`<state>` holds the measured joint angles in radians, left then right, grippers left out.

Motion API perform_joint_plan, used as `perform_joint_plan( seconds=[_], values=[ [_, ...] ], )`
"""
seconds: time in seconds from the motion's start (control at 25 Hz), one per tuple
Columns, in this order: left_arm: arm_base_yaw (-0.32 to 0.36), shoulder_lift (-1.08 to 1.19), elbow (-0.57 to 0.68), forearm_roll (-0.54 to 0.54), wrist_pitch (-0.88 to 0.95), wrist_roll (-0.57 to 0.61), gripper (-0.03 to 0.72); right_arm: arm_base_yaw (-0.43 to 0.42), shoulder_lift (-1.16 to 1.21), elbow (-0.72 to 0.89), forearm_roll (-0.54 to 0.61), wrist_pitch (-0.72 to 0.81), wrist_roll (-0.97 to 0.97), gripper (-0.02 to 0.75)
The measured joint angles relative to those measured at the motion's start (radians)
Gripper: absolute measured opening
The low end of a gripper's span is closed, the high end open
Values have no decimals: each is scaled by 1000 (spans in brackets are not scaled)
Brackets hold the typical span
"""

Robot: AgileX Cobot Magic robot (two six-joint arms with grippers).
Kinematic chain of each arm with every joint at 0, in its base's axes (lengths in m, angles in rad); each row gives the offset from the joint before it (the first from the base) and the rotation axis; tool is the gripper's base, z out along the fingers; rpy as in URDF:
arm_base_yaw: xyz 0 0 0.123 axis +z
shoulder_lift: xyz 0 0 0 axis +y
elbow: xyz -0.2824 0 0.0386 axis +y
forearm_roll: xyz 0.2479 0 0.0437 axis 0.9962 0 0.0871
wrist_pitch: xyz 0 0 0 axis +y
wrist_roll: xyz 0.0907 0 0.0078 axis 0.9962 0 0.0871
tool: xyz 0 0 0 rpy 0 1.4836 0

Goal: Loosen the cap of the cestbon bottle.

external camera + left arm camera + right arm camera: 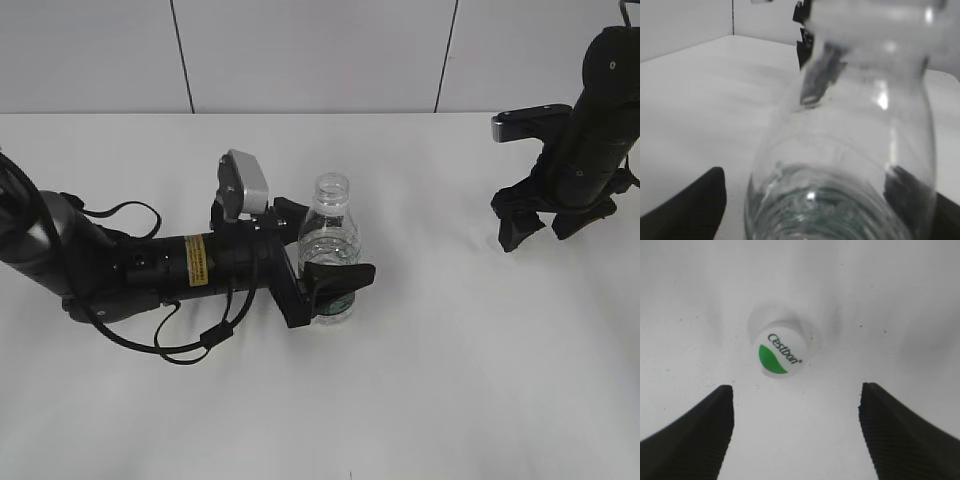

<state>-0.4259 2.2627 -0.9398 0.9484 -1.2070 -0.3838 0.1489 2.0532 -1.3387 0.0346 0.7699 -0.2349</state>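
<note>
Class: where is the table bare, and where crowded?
Bare: the table between bottle and right gripper, and the whole front strip. Crowded: the left gripper around the bottle; the cap below the right gripper.

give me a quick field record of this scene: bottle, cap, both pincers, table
bottle: clear plastic, upright on the table, mouth open, no cap on it
cap: white with green mark, lying on the table by itself, below the right pincer
left pincer: fingers on either side of the bottle's lower body; contact unclear
right pincer: open, empty, above the table, far from the bottle
table: plain white
</note>
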Motion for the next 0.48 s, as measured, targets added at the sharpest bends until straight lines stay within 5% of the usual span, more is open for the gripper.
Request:
perform_joint_plan(
  seconds=[0.48],
  values=[
    [0, -175, 5, 1, -1, -99, 587, 1, -1, 0, -1, 2, 0, 592]
  ],
)
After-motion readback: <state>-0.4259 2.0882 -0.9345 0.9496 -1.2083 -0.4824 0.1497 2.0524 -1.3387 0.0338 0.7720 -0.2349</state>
